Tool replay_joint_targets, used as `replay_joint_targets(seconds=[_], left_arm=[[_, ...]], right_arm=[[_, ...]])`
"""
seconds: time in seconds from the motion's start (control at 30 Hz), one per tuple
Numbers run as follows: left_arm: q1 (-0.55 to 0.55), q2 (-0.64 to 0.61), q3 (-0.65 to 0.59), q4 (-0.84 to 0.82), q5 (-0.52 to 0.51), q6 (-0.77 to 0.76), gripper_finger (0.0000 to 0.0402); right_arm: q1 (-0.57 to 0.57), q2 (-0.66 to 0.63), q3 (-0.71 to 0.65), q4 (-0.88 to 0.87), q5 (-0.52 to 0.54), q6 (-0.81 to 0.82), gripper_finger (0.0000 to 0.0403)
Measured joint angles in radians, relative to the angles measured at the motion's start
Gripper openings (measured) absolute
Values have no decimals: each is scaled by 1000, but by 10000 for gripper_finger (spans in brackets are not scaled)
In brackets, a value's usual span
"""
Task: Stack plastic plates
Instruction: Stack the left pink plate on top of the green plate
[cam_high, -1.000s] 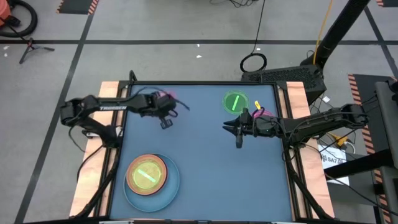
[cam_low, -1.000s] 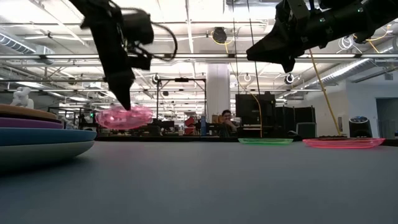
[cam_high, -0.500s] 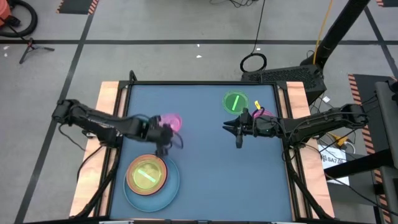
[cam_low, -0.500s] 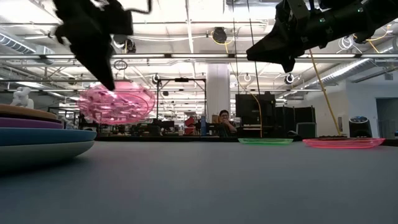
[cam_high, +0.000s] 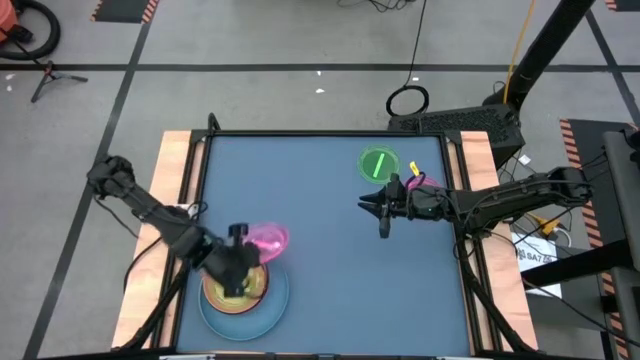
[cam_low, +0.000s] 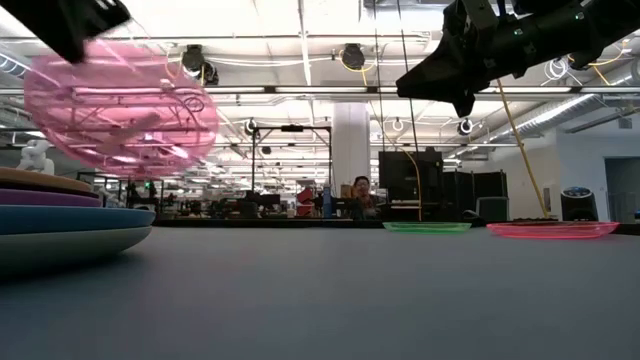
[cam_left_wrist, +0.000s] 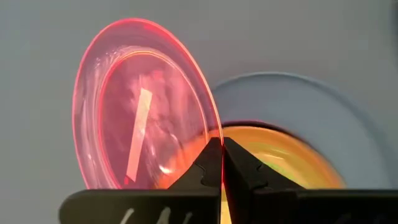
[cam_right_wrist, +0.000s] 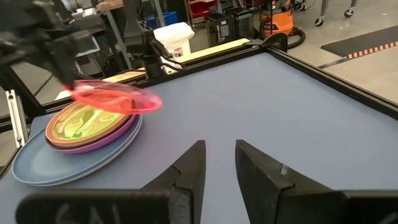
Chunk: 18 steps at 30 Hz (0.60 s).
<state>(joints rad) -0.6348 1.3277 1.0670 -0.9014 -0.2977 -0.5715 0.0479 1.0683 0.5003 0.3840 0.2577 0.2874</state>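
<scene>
Gripping a translucent pink plate (cam_high: 268, 239) by its rim, the left end effector (cam_high: 238, 262) is hovering at the lower left of the high view, its fingers (cam_left_wrist: 208, 163) pinched tight on the rim. The plate is hanging just over a stack (cam_high: 262, 297) at the tabletop's (cam_high: 330, 270) lower left: a green plate on orange, on purple, on a large light-blue one. The right end effector (cam_high: 381, 213) is waiting at centre right with jaws parted and holding nothing. Lying behind it at upper right are a green plate (cam_high: 378, 164) and another pink plate (cam_low: 552, 229).
</scene>
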Motion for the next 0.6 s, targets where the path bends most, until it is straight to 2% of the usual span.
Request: replay_joint_targets(seconds=[0.23, 0.43, 0.6], left_arm=[[-144, 0, 44, -7, 23, -149, 3], [-260, 17, 44, -84, 54, -340, 3], [-317, 38, 44, -92, 61, -426, 3]], right_arm=[[0, 0, 0, 0, 0, 0, 82], [0, 0, 0, 0, -1, 15, 82], [0, 0, 0, 0, -1, 18, 82]])
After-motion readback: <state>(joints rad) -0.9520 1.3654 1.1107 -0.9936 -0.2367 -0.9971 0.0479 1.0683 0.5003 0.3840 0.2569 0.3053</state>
